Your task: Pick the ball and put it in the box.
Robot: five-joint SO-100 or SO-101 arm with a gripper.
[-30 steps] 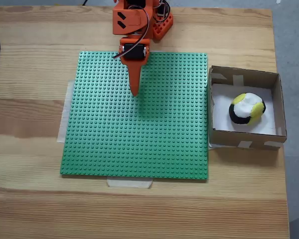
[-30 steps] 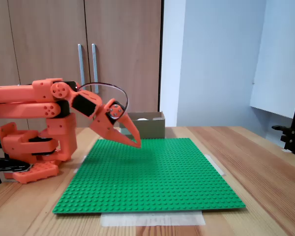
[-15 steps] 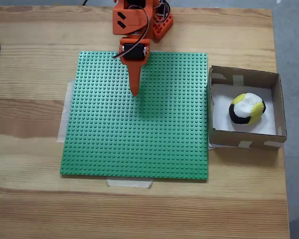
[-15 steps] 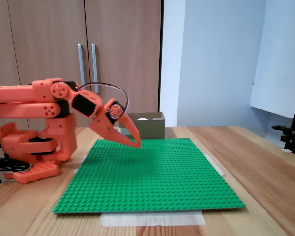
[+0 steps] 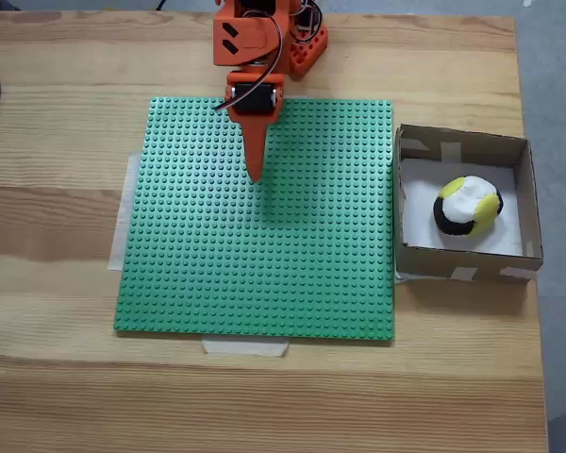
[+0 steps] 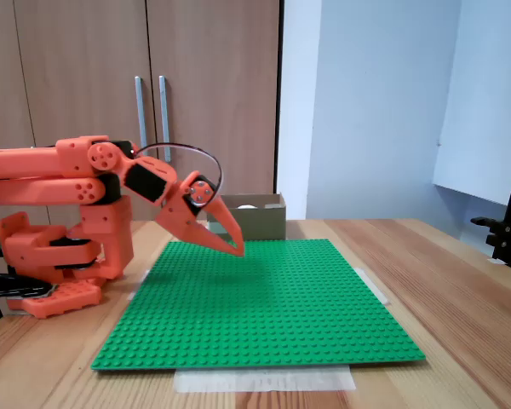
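My fingers (image 5: 255, 176) are pressed together with nothing between them, their tip pointing down over the far part of the green studded baseplate (image 5: 264, 255), hanging just above it in a fixed view (image 6: 236, 250). The ball (image 5: 466, 207) (yellow, black and white patches) lies inside the box (image 5: 462, 147), on its white floor, well apart from my fingers. The box sits on the wooden bench (image 5: 66, 142) just beside the baseplate's right edge. From the side, the box (image 6: 260, 223) stands at the far end of the baseplate (image 6: 264, 315).
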